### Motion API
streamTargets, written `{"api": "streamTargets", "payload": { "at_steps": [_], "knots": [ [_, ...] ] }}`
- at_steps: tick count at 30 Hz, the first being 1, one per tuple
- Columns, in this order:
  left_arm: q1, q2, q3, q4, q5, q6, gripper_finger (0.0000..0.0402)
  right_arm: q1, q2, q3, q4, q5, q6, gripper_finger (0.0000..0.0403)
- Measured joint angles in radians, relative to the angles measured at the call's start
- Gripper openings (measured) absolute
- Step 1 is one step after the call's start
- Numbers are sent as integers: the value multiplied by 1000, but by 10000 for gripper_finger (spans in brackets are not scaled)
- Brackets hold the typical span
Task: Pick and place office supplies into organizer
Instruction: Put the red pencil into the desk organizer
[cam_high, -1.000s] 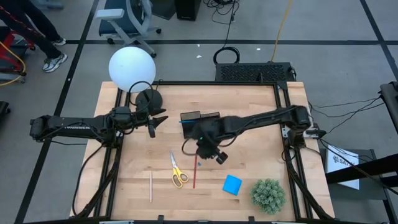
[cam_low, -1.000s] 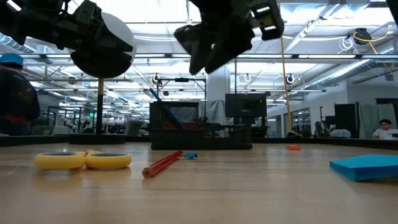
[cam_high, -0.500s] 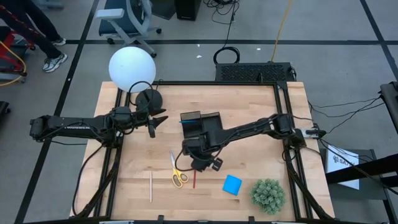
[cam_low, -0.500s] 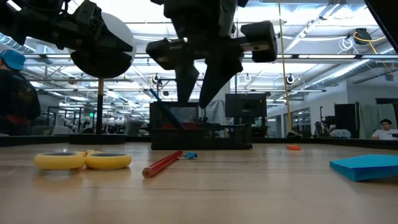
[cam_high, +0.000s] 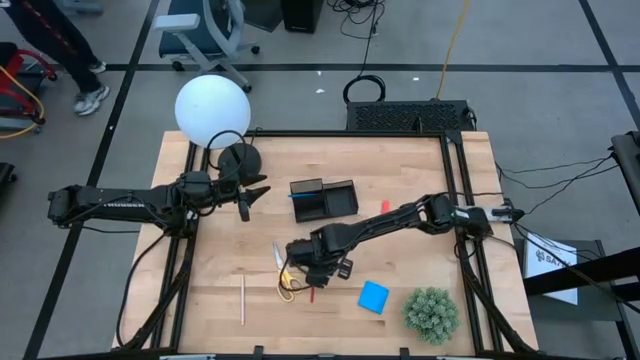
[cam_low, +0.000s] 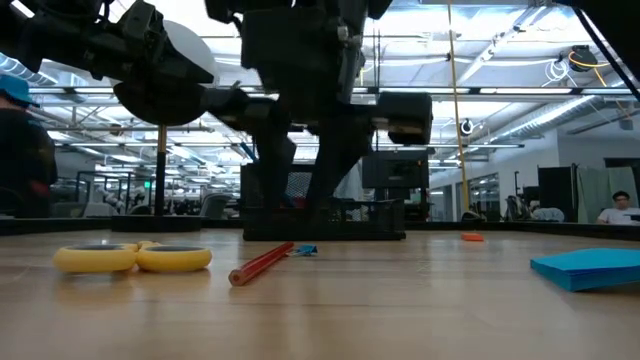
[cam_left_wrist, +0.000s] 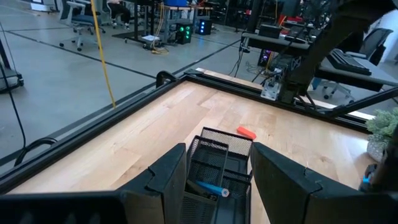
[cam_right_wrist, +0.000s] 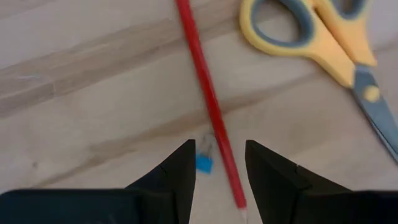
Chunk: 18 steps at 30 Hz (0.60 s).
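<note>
Red pencil (cam_right_wrist: 208, 99), one; scissors (cam_right_wrist: 323, 50), one; notepad (cam_high: 373, 296), one. Right tool (cam_right_wrist: 217, 163) released above the pencil; left tool (cam_left_wrist: 214, 180) released. No readable writing.

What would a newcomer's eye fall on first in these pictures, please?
Probably the right tool, open and low over the red pencil beside the yellow-handled scissors at the table's middle front. Next, the big white lamp globe at the back left corner, near the waiting left tool.
</note>
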Motion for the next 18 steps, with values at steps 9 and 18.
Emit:
{"api": "streamTargets", "payload": {
  "at_steps": [9,18],
  "knots": [
    [0,0,0,0,0,0,175,34,58,74,-21,-28,-61,130],
    [0,0,0,0,0,0,175,42,57,75,-19,-56,-67,130]
  ]
}}
